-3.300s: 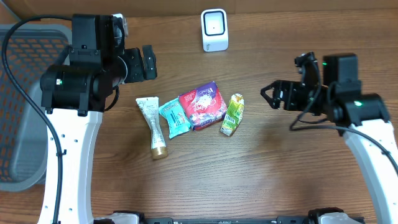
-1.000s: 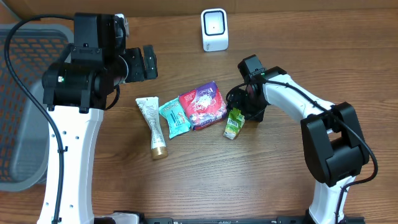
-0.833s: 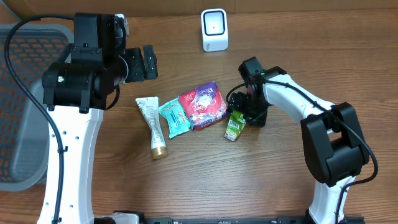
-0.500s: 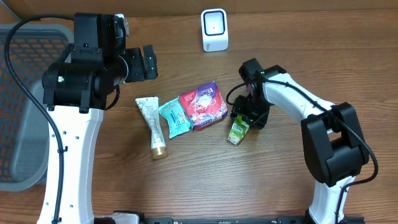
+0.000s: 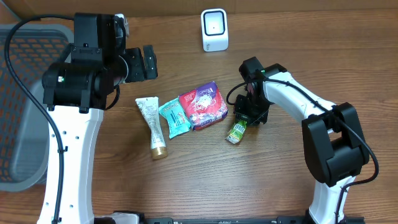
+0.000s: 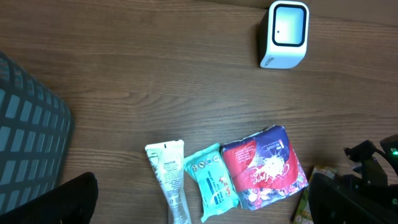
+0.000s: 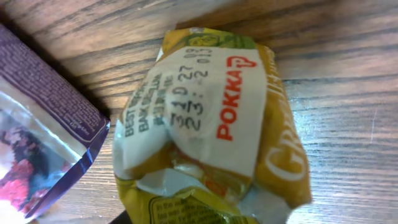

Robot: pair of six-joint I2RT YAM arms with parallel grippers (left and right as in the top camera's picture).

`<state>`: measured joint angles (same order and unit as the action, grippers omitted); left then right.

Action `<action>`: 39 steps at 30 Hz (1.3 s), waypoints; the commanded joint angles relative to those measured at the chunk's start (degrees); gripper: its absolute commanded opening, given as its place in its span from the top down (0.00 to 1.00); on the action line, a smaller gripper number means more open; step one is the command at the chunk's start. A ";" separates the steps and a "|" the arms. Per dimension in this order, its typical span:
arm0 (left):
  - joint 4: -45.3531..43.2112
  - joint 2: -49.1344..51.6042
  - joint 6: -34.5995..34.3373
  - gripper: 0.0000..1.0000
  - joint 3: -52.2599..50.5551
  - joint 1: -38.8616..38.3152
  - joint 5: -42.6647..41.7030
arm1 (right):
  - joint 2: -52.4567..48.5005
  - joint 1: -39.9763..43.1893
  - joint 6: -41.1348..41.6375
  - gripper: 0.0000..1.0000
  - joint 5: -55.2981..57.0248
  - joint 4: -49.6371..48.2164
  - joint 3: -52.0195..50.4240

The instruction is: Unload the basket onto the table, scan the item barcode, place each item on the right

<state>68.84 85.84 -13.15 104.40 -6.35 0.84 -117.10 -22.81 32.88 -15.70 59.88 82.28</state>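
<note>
Overhead view: the pack (image 5: 236, 132) lies on the bench (image 5: 205, 180) beside the pouch (image 5: 203, 106), its far end under the right hand (image 5: 249, 116), whose grip cannot be told; a firm hold should be made before its barcode is faced to the scanner (image 5: 214, 29).
</note>
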 commanded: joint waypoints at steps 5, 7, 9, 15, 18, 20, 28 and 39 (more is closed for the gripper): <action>-0.02 0.42 0.74 0.01 0.81 -0.07 -0.39 | 4.02 0.15 -8.90 0.73 8.09 2.40 5.09; -0.02 0.42 0.74 0.00 0.81 -0.07 -0.39 | 5.38 0.15 -10.73 0.73 14.01 4.46 6.36; -0.02 0.42 0.74 0.00 0.81 -0.07 -0.39 | 6.69 0.15 -10.91 0.72 20.70 6.54 6.99; -0.02 0.42 0.74 0.01 0.81 -0.07 -0.39 | 7.67 0.15 -13.33 0.72 30.86 9.44 6.97; -0.02 0.42 0.74 0.00 0.81 -0.07 -0.39 | 7.65 0.15 -13.53 0.68 30.91 9.18 6.97; -0.02 0.42 0.74 0.00 0.81 -0.07 -0.39 | 7.45 0.02 -13.90 0.67 30.86 8.76 6.95; -0.02 0.42 0.74 0.01 0.81 -0.07 -0.39 | 6.03 0.00 -14.86 0.51 24.72 8.31 6.62; -0.02 0.42 0.74 0.00 0.81 -0.07 -0.39 | 7.15 5.09 -10.38 0.44 21.51 13.57 9.99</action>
<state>68.84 85.84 -13.15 104.40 -6.35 0.84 -111.39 -19.68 20.60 7.84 72.49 89.76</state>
